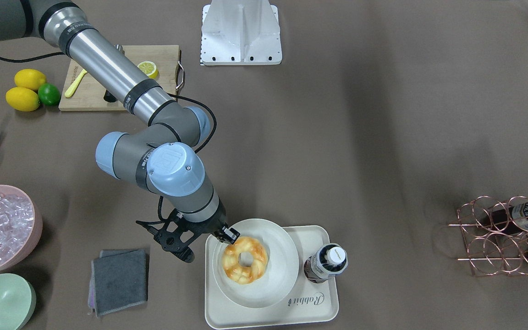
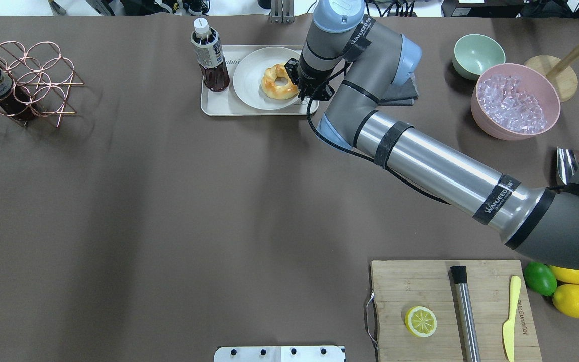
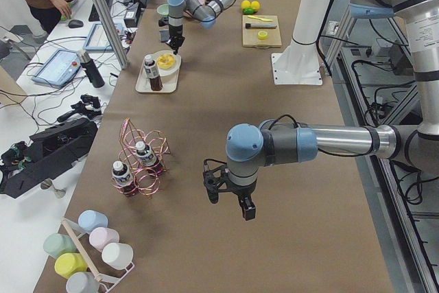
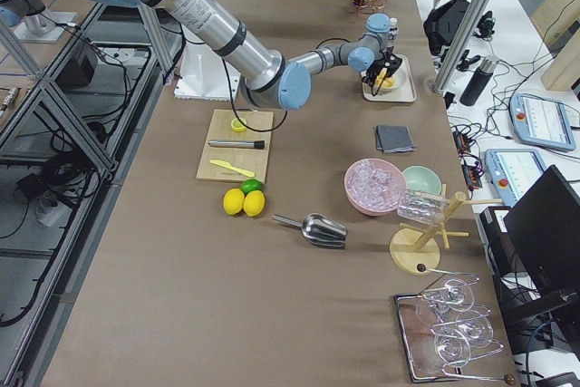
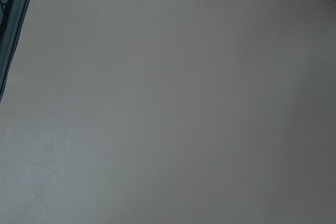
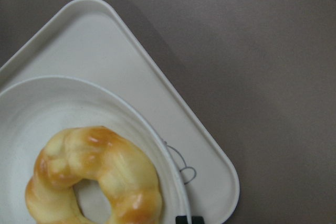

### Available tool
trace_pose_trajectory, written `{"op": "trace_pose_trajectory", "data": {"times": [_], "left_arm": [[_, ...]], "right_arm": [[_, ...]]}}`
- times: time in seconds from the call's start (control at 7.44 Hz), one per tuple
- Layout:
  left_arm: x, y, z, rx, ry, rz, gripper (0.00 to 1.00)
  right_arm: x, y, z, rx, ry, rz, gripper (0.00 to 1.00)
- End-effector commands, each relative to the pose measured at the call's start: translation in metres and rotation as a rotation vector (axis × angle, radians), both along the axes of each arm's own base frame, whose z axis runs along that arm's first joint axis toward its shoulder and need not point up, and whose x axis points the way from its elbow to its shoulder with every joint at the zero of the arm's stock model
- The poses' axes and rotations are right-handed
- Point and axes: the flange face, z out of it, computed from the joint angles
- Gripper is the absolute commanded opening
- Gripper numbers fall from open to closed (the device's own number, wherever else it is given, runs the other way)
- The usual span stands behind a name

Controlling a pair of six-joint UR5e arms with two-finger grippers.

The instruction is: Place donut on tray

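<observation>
Nearby, bottle point(image 1: 326, 263) on tray point(image 1: 255, 317), plate point(image 1: 283, 247) under donut point(image 1: 244, 260)

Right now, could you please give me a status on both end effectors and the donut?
Right end effector at plate rim, grip unclear. Left end effector over bare table, state unclear. Donut on plate on tray. Bottle beside.

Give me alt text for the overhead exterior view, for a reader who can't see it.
The right arm's tool is at the edge of a round plate, which holds a golden donut and sits on a cream tray beside a dark bottle. Elsewhere: a pink bowl of ice and a cutting board.
</observation>
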Motion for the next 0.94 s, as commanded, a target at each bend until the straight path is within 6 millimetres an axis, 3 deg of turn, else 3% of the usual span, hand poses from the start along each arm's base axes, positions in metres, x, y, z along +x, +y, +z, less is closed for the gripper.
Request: {"op": "trace_pose_trajectory", "data": {"times": [0.0, 0.13, 0.27, 0.4, 0.67, 0.81], "left_arm": [[0.0, 0.001, 0.001, 0.001, 0.0, 0.002, 0.98], [0.0, 0.001, 0.001, 0.002, 0.0, 0.003, 0.98], [-0.001, 0.002, 0.001, 0.002, 0.0, 0.002, 0.98], [-0.001, 0.002, 0.001, 0.002, 0.0, 0.002, 0.98], [-0.001, 0.002, 0.002, 0.001, 0.0, 0.002, 0.98], [-0.001, 0.001, 0.001, 0.002, 0.0, 0.002, 0.98]], "right_arm": [[-0.007, -0.002, -0.002, -0.001, 0.009, 0.002, 0.0], [-0.008, -0.001, -0.003, -0.001, 0.009, 0.001, 0.0], [-0.01, 0.0, -0.002, -0.001, 0.011, -0.001, 0.31], [-0.012, 0.001, -0.002, 0.006, 0.018, 0.005, 0.47], [-0.008, -0.002, -0.008, 0.014, 0.015, 0.005, 0.54], [0.001, -0.004, -0.018, 0.013, -0.008, 0.001, 1.0]]}}
